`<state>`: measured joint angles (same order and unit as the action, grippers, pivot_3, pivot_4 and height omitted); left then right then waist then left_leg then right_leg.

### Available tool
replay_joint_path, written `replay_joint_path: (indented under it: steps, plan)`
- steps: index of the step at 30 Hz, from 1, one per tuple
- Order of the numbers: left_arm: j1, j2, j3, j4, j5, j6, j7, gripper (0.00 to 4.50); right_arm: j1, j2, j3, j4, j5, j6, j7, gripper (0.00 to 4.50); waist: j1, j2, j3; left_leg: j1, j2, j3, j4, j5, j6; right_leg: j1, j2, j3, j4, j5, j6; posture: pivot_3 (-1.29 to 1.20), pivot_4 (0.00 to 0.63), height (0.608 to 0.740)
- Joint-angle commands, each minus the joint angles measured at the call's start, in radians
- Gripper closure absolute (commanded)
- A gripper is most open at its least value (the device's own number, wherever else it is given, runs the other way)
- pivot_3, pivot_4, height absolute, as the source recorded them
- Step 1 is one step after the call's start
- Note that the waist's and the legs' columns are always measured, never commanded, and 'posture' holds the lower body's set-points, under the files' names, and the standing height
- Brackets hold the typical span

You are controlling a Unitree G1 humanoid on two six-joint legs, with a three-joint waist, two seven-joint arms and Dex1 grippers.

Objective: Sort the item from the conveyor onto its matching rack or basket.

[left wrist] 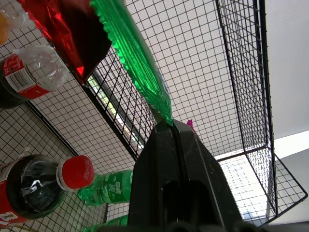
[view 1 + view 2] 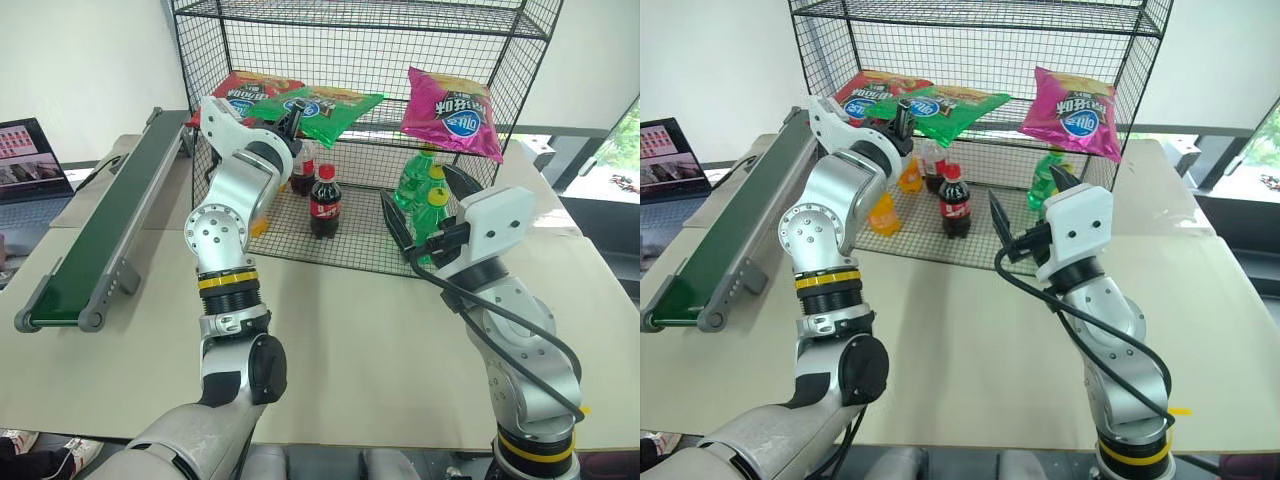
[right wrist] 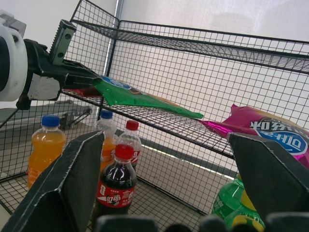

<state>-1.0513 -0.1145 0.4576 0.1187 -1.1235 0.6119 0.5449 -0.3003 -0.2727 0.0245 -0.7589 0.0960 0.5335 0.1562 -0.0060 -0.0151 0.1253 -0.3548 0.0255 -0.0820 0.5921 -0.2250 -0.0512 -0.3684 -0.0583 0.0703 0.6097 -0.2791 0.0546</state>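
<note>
The green chip bag (image 2: 325,108) lies stretched over the middle shelf of the black wire rack (image 2: 370,45), between a red bag and a magenta bag. My left gripper (image 2: 292,122) is shut on the bag's near crimped edge, at the shelf's front. The left wrist view shows the fingers (image 1: 159,145) pinched on the green seam (image 1: 145,82). My right gripper (image 2: 428,205) stands open and holds nothing, in front of the rack's lower right. The dark-green conveyor (image 2: 110,215) runs along the left side of the table with nothing on it.
A red bag (image 2: 245,92) and a magenta bag (image 2: 452,112) rest on the same shelf. Cola bottles (image 2: 324,200), orange drink bottles (image 2: 885,210) and green soda bottles (image 2: 420,190) stand on the rack's bottom level. A laptop (image 2: 30,160) sits far left.
</note>
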Motion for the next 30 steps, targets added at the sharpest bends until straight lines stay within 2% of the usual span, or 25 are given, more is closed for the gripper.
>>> replay_joint_path:
  steps: [1, 16, 20, 23, 24, 27, 28, 30]
  plan:
    - [-0.010, -0.086, -0.042, 0.004, -0.020, -0.022, -0.019, 4.46, -0.006, 0.002, -0.017, -0.050, -0.007, -0.006, -0.008, 0.00, 0.000, 0.000, 0.000, 0.000, 0.000, 0.000, 0.000, 0.000, 0.000, 0.000, 0.000, 0.000, 0.000, 0.000, 0.000, 0.00, 0.150, 0.738]
    - [-0.019, -0.121, -0.132, 0.123, -0.004, -0.094, -0.085, 4.46, -0.008, 0.002, -0.024, -0.066, -0.015, 0.011, -0.019, 0.00, -0.001, 0.000, 0.000, 0.000, 0.000, 0.000, 0.000, 0.000, 0.000, 0.000, 0.000, 0.000, 0.000, 0.000, 0.000, 0.00, 0.150, 0.738]
    - [-0.007, -0.113, -0.153, 0.107, -0.040, -0.053, -0.114, 3.33, -0.006, 0.003, -0.024, -0.066, -0.014, 0.015, -0.019, 0.00, -0.002, 0.000, 0.000, 0.000, 0.000, 0.000, 0.000, 0.000, 0.000, 0.000, 0.000, 0.000, -0.001, 0.000, 0.000, 0.00, 0.150, 0.738]
    - [0.019, -0.082, -0.178, 0.062, -0.054, -0.002, -0.119, 2.17, 0.000, 0.005, -0.026, -0.065, -0.009, 0.014, -0.016, 0.00, -0.002, 0.000, 0.000, 0.000, 0.000, 0.000, 0.000, 0.000, 0.000, 0.000, 0.000, 0.000, -0.001, 0.000, 0.000, 0.00, 0.150, 0.738]
    - [0.030, -0.068, -0.184, 0.044, -0.063, 0.022, -0.123, 1.58, 0.003, 0.006, -0.027, -0.063, -0.006, 0.011, -0.014, 0.00, -0.003, 0.000, 0.000, 0.000, 0.000, 0.000, 0.000, 0.000, 0.000, 0.000, 0.000, 0.000, -0.001, 0.000, 0.000, 0.00, 0.150, 0.738]
    - [0.064, -0.010, -0.203, -0.012, -0.084, 0.108, -0.132, 0.30, 0.009, 0.009, -0.027, -0.050, 0.005, 0.000, -0.005, 0.00, -0.007, 0.000, 0.000, 0.000, 0.000, 0.000, -0.001, 0.000, 0.000, 0.000, 0.000, 0.000, 0.000, 0.000, 0.000, 0.00, 0.150, 0.738]
    - [0.076, 0.011, -0.207, -0.028, -0.090, 0.135, -0.137, 0.06, 0.009, 0.010, -0.028, -0.043, 0.008, -0.005, -0.002, 0.00, -0.007, 0.000, 0.000, 0.000, 0.000, 0.000, -0.001, 0.000, 0.000, 0.000, 0.000, 0.000, 0.000, 0.000, 0.000, 0.00, 0.150, 0.738]
    - [0.101, 0.053, -0.209, -0.059, -0.106, 0.194, -0.152, 0.06, 0.009, 0.013, -0.028, -0.028, 0.016, -0.016, 0.007, 0.00, -0.008, 0.000, 0.000, 0.001, 0.000, 0.000, -0.001, 0.000, 0.000, 0.000, 0.000, 0.000, 0.000, 0.000, 0.000, 0.00, 0.150, 0.738]
